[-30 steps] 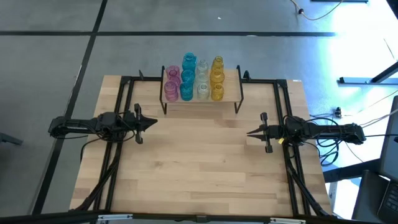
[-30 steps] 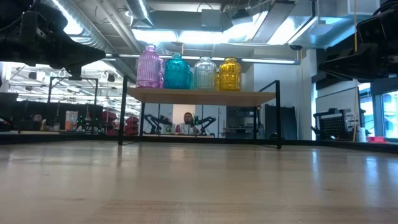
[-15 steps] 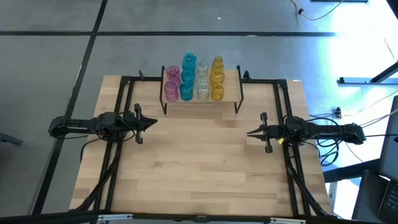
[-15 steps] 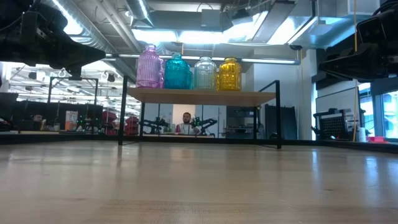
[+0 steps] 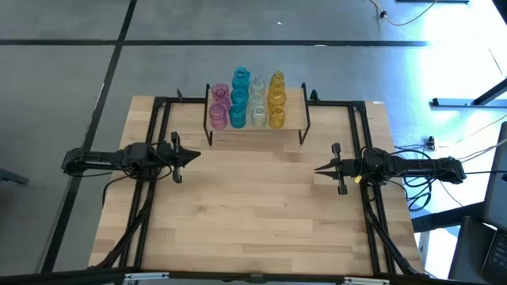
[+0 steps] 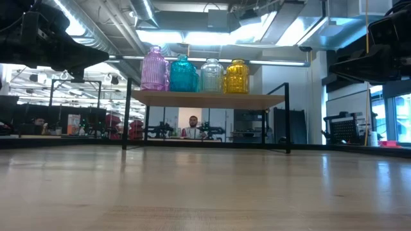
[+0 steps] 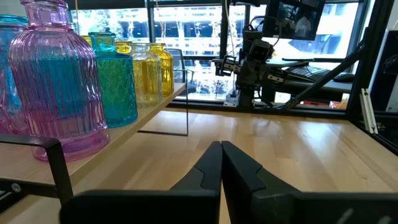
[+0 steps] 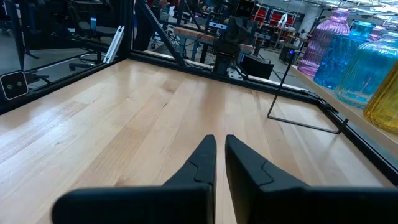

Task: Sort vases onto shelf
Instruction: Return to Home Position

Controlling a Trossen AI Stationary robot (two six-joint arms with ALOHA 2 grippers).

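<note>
Several translucent vases (image 5: pixel 247 101) in pink, teal-blue, clear and amber-yellow stand upright in rows on the shelf (image 5: pixel 297 111), a light-wood board on thin black legs at the table's far middle. From table height, four vases (image 6: pixel 194 74) line the shelf's front edge (image 6: pixel 205 100). My left gripper (image 5: pixel 198 156) hovers shut over the table's left side, pointing right; in its wrist view the fingers (image 7: pixel 221 146) meet beside the pink vase (image 7: pixel 53 74). My right gripper (image 5: pixel 317 169) hovers shut over the right side, pointing left, fingertips (image 8: pixel 219 138) nearly together.
Black frame rails (image 5: pixel 158 127) run along both sides of the wooden tabletop (image 5: pixel 253 214) and behind the shelf. The wide middle and near part of the tabletop holds nothing. A person (image 6: pixel 193 127) sits far behind the table in the room.
</note>
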